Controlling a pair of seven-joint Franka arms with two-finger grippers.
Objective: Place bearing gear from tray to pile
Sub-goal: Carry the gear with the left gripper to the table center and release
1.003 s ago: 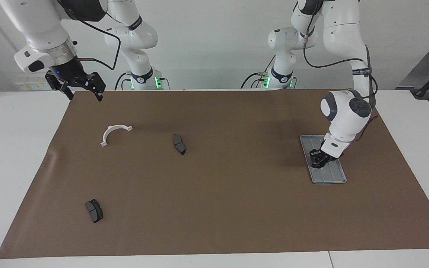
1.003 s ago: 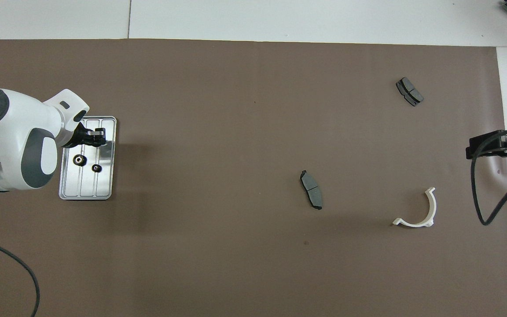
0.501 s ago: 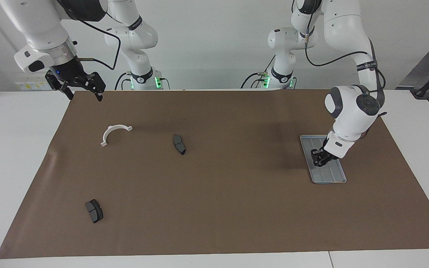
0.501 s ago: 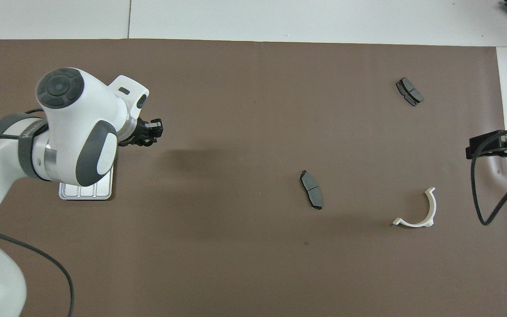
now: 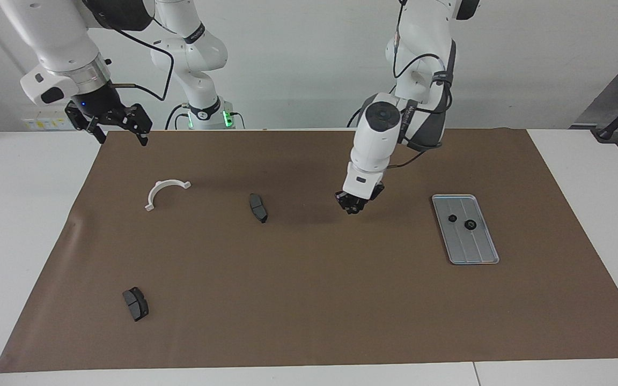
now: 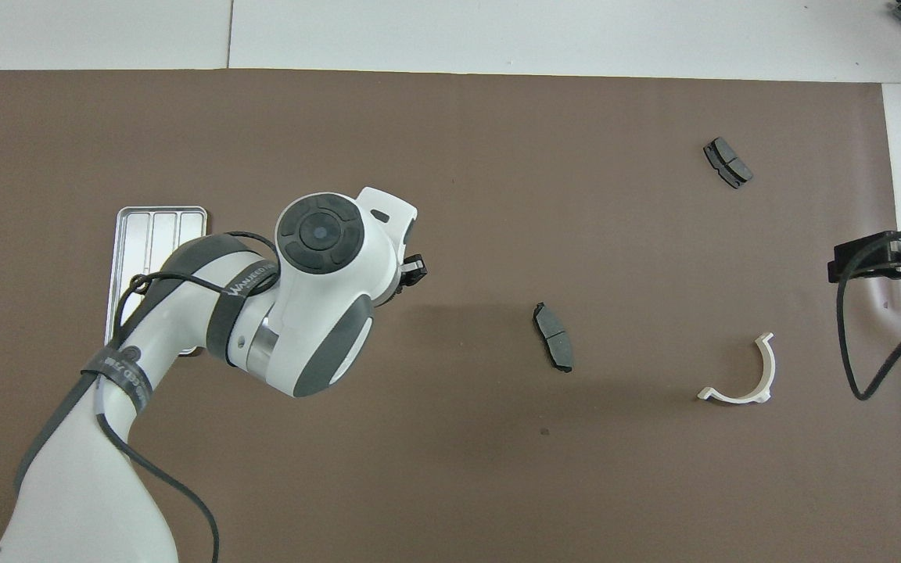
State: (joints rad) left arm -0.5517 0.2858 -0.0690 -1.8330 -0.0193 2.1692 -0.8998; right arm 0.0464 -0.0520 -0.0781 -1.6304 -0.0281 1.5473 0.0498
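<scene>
Two bearing gears (image 5: pixel 469 224) lie on the tray (image 5: pixel 479 256) at the left arm's end of the counter, while the left tool (image 5: pixel 353 207), clenched, apparently on a third, hangs over the brown mat (image 5: pixel 309 300), and the right tool (image 5: pixel 121 128) waits released.

A plain brown mat (image 5: pixel 309 300) covers the white table (image 5: pixel 19 214). The tray (image 5: pixel 475 252) on the mat is silver-grey with lengthwise ridges, and two small black gears (image 5: pixel 469 224) lie in it. Two dark grey pads lie on the mat, both well apart from the white curved bracket. Both arms are white with dark grey joints; the left gripper (image 5: pixel 353 205) and the right gripper (image 5: pixel 118 128) are black.
</scene>
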